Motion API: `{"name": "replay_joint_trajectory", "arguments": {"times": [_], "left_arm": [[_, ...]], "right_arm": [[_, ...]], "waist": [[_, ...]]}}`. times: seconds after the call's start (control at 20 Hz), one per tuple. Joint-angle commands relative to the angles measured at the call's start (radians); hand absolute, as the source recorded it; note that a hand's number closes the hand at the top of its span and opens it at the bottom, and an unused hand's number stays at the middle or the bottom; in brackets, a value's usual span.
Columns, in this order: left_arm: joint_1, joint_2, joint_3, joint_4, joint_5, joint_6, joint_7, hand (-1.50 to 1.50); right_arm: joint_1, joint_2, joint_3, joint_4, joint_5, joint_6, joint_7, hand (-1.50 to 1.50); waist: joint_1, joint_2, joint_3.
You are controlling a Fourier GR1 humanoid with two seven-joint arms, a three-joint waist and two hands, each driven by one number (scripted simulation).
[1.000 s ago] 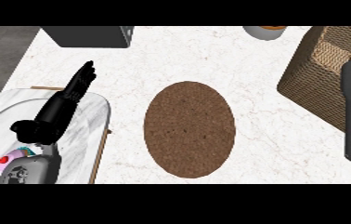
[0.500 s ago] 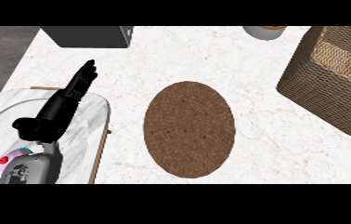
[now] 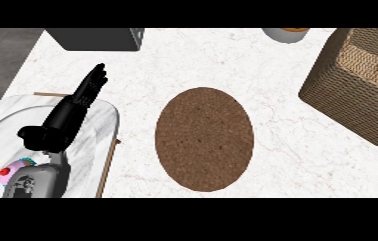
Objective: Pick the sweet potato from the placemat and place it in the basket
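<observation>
A brown oval placemat (image 3: pixel 204 138) with a rough woven texture lies in the middle of a white marbled table (image 3: pixel 214 60). Its surface is bare; no sweet potato shows on it or anywhere else in the head view, so where it is cannot be told.

A tan woven basket (image 3: pixel 347 82) sits at the right edge, well apart from the placemat. Only its near corner and two side walls show, the rest cut off by the frame, and only part of its inside can be seen.

At the top right, a small grey cup (image 3: pixel 286 34) with something orange in it is cut off by the top edge. At the top left sits a dark grey box (image 3: pixel 96 38), only partly in view. At the left, a pale marbled tray (image 3: pixel 100 130) with a thin wooden edge lies on the table, running out of view at the bottom left.

The left hand (image 3: pixel 77 102) is black and lies over that tray. Its fingers (image 3: pixel 94 80) are straight and held together, pointing up and away toward the box, holding nothing. Its grey forearm (image 3: pixel 37 180) enters from the lower left corner, with a small patch of pink and teal beside it that is hard to make out. The right hand does not show.
</observation>
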Motion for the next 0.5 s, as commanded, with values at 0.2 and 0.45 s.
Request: {"name": "replay_joint_trajectory", "arguments": {"times": [0.2,0.45], "left_arm": [[-0.029,-0.004,0.006,-0.039,0.012,0.004,0.063,0.0],[-0.074,0.012,0.029,0.015,0.045,-0.026,0.064,0.0]], "right_arm": [[-0.018,-0.045,-0.021,0.212,-0.015,-0.149,-0.203,1.5],[-0.006,-0.051,-0.151,0.285,-0.167,-0.213,-0.374,-1.5]], "waist": [[0.002,0.0,0.0],[0.004,0.003,0.001]]}}
